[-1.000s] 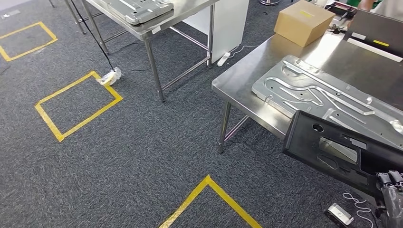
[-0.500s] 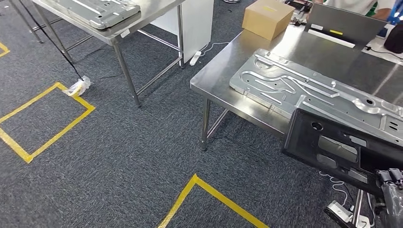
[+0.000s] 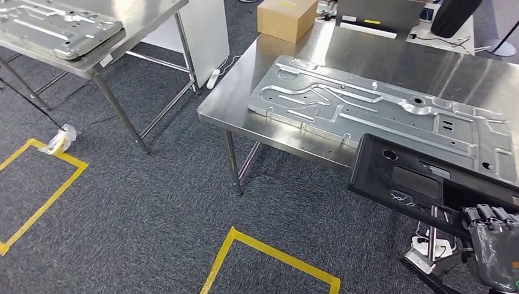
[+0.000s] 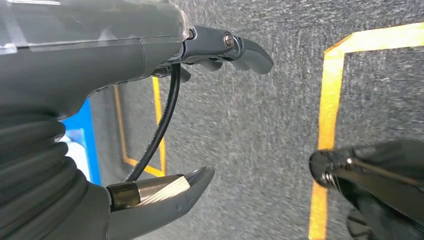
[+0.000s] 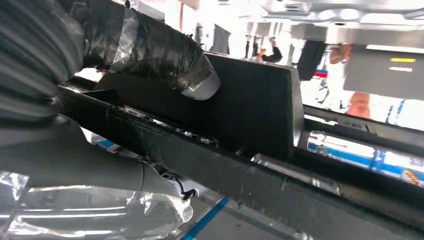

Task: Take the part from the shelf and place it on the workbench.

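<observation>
My right hand (image 3: 492, 245) grips a black plastic panel part (image 3: 422, 184) by its near lower edge, at the lower right of the head view. The panel is held tilted, in front of the near edge of a steel workbench (image 3: 232, 107). In the right wrist view the taped thumb (image 5: 165, 55) presses on the black panel (image 5: 260, 100), with the other fingers under its rim. My left hand (image 4: 150, 100) hangs over the grey carpet with its fingers apart and nothing in it.
A large stamped metal plate (image 3: 379, 107) lies across the workbench, with a cardboard box (image 3: 286, 18) at its far end. A second steel table (image 3: 141, 24) with another metal plate (image 3: 55, 27) stands at the left. Yellow tape squares (image 3: 269, 254) mark the carpet.
The whole view has swung: the workbench and tables have slid left and nearer in the picture. The black panel stays held in my right hand at the lower right.
</observation>
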You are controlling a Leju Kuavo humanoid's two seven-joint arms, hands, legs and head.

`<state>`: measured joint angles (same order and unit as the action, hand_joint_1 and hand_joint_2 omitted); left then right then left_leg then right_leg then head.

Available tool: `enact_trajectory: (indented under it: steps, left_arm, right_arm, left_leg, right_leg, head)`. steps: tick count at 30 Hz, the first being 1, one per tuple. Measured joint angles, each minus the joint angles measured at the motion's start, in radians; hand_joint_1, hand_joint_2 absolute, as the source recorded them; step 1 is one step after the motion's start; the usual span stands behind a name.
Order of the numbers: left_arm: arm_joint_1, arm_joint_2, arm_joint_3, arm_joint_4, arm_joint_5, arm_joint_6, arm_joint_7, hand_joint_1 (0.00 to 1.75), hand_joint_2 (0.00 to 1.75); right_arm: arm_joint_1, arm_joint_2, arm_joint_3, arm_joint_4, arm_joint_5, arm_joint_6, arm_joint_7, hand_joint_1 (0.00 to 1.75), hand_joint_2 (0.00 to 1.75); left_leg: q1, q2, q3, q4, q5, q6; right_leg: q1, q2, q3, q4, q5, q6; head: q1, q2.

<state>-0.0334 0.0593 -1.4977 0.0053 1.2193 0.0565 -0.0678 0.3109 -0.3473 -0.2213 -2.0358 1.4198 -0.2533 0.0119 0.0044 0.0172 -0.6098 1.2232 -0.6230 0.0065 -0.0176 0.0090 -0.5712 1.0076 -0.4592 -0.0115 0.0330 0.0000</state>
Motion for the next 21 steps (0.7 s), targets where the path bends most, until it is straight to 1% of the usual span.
enact_trajectory:
  steps: [1, 2, 3, 4, 5, 6, 7, 8, 9, 10, 11, 12, 13, 14, 15, 16, 17, 18, 19, 20, 21]
  left_arm:
    - [0.001, 0.000, 0.000, 0.000, -0.002, 0.000, 0.000, 0.00, 1.75]
    - [0.002, 0.000, 0.000, 0.000, -0.004, -0.001, 0.000, 0.00, 1.75]
    - [0.003, 0.000, 0.000, 0.000, -0.005, -0.001, 0.000, 0.00, 1.75]
    - [0.003, 0.000, 0.000, 0.000, -0.006, -0.001, -0.001, 0.00, 1.75]
    - [0.003, 0.001, 0.000, 0.000, -0.008, -0.001, -0.001, 0.00, 1.75]
    - [0.003, 0.002, 0.000, 0.000, -0.009, -0.001, -0.002, 0.00, 1.75]
    - [0.002, 0.003, 0.000, 0.000, -0.010, -0.001, -0.002, 0.00, 1.75]
    - [0.002, 0.004, 0.000, 0.000, -0.011, -0.001, -0.003, 0.00, 1.75]
    - [0.001, 0.004, -0.001, 0.000, -0.013, -0.001, -0.003, 0.00, 1.75]
    - [0.000, 0.004, -0.001, 0.000, -0.014, -0.001, -0.003, 0.00, 1.75]
    - [-0.001, 0.004, -0.001, 0.000, -0.015, -0.001, -0.003, 0.00, 1.75]
    - [-0.001, 0.004, -0.001, 0.000, -0.016, -0.002, -0.003, 0.00, 1.75]
    - [-0.001, 0.004, -0.001, 0.000, -0.017, -0.002, -0.003, 0.00, 1.75]
    - [0.000, 0.004, -0.001, 0.000, -0.018, -0.002, -0.003, 0.00, 1.75]
    - [0.001, 0.004, -0.002, 0.000, -0.019, -0.002, -0.003, 0.00, 1.75]
    - [0.002, 0.004, -0.002, 0.000, -0.021, -0.002, -0.003, 0.00, 1.75]
    - [0.001, 0.004, -0.002, 0.000, -0.023, -0.003, -0.003, 0.00, 1.75]
    - [0.001, 0.004, -0.002, 0.000, -0.026, -0.003, -0.003, 0.00, 1.75]
    - [-0.001, 0.004, -0.002, 0.000, -0.027, -0.003, -0.003, 0.00, 1.75]
    - [-0.002, 0.004, -0.003, 0.000, -0.028, -0.003, -0.003, 0.00, 1.75]
    - [-0.003, 0.003, -0.003, 0.000, -0.029, -0.004, -0.003, 0.00, 1.75]
  right_arm:
    - [-0.008, -0.002, 0.015, 0.006, 0.000, 0.002, 0.004, 1.75, 1.75]
    - [-0.013, -0.005, 0.028, 0.012, 0.000, 0.004, 0.008, 1.75, 1.75]
    - [-0.017, -0.007, 0.040, 0.018, 0.000, 0.006, 0.010, 1.75, 1.75]
    - [-0.022, -0.008, 0.051, 0.023, 0.000, 0.008, 0.011, 1.75, 1.75]
    - [-0.030, -0.010, 0.062, 0.028, 0.000, 0.010, 0.013, 1.75, 1.75]
    - [-0.042, -0.012, 0.072, 0.033, 0.000, 0.012, 0.015, 1.75, 1.75]
    - [-0.053, -0.015, 0.083, 0.038, 0.001, 0.013, 0.017, 1.75, 1.75]
    - [-0.061, -0.018, 0.093, 0.042, 0.001, 0.014, 0.018, 1.75, 1.75]
    - [-0.066, -0.021, 0.100, 0.046, 0.001, 0.014, 0.020, 1.75, 1.75]
    - [-0.068, -0.024, 0.106, 0.049, 0.001, 0.015, 0.021, 1.75, 1.75]
    - [-0.069, -0.027, 0.110, 0.053, 0.001, 0.015, 0.022, 1.75, 1.75]
    - [-0.074, -0.031, 0.116, 0.058, 0.001, 0.017, 0.024, 1.75, 1.75]
    - [-0.085, -0.034, 0.123, 0.063, 0.004, 0.019, 0.028, 1.75, 1.75]
    - [-0.100, -0.037, 0.132, 0.069, 0.010, 0.023, 0.033, 1.75, 1.75]
    - [-0.116, -0.040, 0.143, 0.077, 0.019, 0.027, 0.041, 1.75, 1.75]
    - [-0.128, -0.041, 0.154, 0.086, 0.031, 0.031, 0.050, 1.75, 1.75]
    - [-0.137, -0.042, 0.164, 0.095, 0.043, 0.033, 0.059, 1.75, 1.75]
    - [-0.144, -0.044, 0.173, 0.103, 0.053, 0.033, 0.066, 1.75, 1.75]
    - [-0.152, -0.046, 0.181, 0.110, 0.061, 0.033, 0.070, 1.75, 1.75]
    - [-0.160, -0.050, 0.188, 0.116, 0.066, 0.033, 0.073, 1.75, 1.75]
    - [-0.169, -0.053, 0.194, 0.121, 0.069, 0.033, 0.074, 1.75, 1.75]
  left_leg:
    - [0.000, -0.006, -0.031, 0.056, -0.016, -0.001]
    - [0.000, -0.009, -0.049, 0.082, -0.014, -0.001]
    - [0.000, -0.010, -0.050, 0.072, 0.009, 0.000]
    - [0.000, -0.015, -0.032, 0.022, 0.048, 0.003]
    - [0.000, -0.033, -0.004, -0.049, 0.089, 0.008]
    - [0.001, -0.054, 0.023, -0.117, 0.119, 0.012]
    - [0.001, -0.071, 0.043, -0.166, 0.136, 0.015]
    - [0.000, -0.082, 0.052, -0.189, 0.139, 0.018]
    - [-0.001, -0.077, 0.054, -0.194, 0.137, 0.021]
    - [0.000, -0.066, 0.056, -0.198, 0.141, 0.025]
    - [0.002, -0.054, 0.059, -0.204, 0.145, 0.031]
    - [0.005, -0.042, 0.061, -0.212, 0.151, 0.037]
    - [0.008, -0.030, 0.063, -0.219, 0.155, 0.042]
    - [0.007, -0.019, 0.063, -0.222, 0.157, 0.044]
    - [0.006, -0.010, 0.062, -0.222, 0.157, 0.046]
    - [0.006, -0.002, 0.060, -0.222, 0.157, 0.046]
    - [0.007, 0.005, 0.060, -0.221, 0.156, 0.045]
    - [0.007, 0.010, 0.060, -0.220, 0.155, 0.044]
    - [0.008, 0.015, 0.061, -0.219, 0.153, 0.042]
    - [0.008, 0.019, 0.063, -0.217, 0.151, 0.038]
    - [0.007, 0.022, 0.063, -0.213, 0.147, 0.033]
  right_leg:
    - [0.001, 0.013, -0.002, 0.001, 0.001, -0.001]
    - [0.002, 0.025, -0.003, 0.003, 0.001, -0.001]
    - [0.003, 0.038, -0.003, 0.005, 0.001, -0.001]
    - [0.004, 0.051, -0.004, 0.009, 0.000, -0.001]
    - [0.003, 0.063, -0.006, 0.013, -0.001, 0.001]
    - [0.005, 0.075, -0.009, 0.018, -0.003, 0.004]
    - [0.005, 0.088, -0.013, 0.022, -0.004, 0.009]
    - [0.004, 0.098, -0.018, 0.024, -0.003, 0.015]
    - [0.004, 0.109, -0.021, 0.024, -0.002, 0.022]
    - [0.002, 0.118, -0.023, 0.022, 0.001, 0.028]
    - [0.002, 0.110, -0.025, 0.025, 0.000, 0.033]
    - [0.003, 0.089, -0.034, 0.041, -0.012, 0.038]
    - [0.004, 0.061, -0.052, 0.076, -0.034, 0.042]
    - [0.003, 0.029, -0.077, 0.128, -0.065, 0.046]
    - [0.000, 0.010, -0.108, 0.191, -0.098, 0.050]
    - [-0.003, 0.002, -0.134, 0.247, -0.120, 0.055]
    - [-0.007, -0.003, -0.147, 0.276, -0.125, 0.059]
    - [-0.011, -0.006, -0.140, 0.269, -0.111, 0.062]
    - [-0.014, -0.009, -0.114, 0.224, -0.081, 0.064]
    - [-0.016, -0.014, -0.076, 0.155, -0.049, 0.065]
    - [-0.015, -0.019, -0.041, 0.090, -0.026, 0.064]
  head:
    - [0.000, 0.000]
    - [0.000, 0.000]
    - [0.000, 0.000]
    - [0.000, 0.000]
    - [0.000, 0.000]
    - [0.001, 0.000]
    - [0.001, 0.000]
    - [0.001, 0.000]
    - [0.001, 0.000]
    - [0.001, 0.000]
    - [0.001, 0.000]
    - [0.002, 0.000]
    - [0.003, 0.000]
    - [0.004, 0.000]
    - [0.004, 0.000]
    - [0.004, 0.000]
    - [0.004, 0.000]
    - [0.004, 0.000]
    - [0.004, 0.000]
    - [0.004, 0.000]
    - [0.004, 0.000]
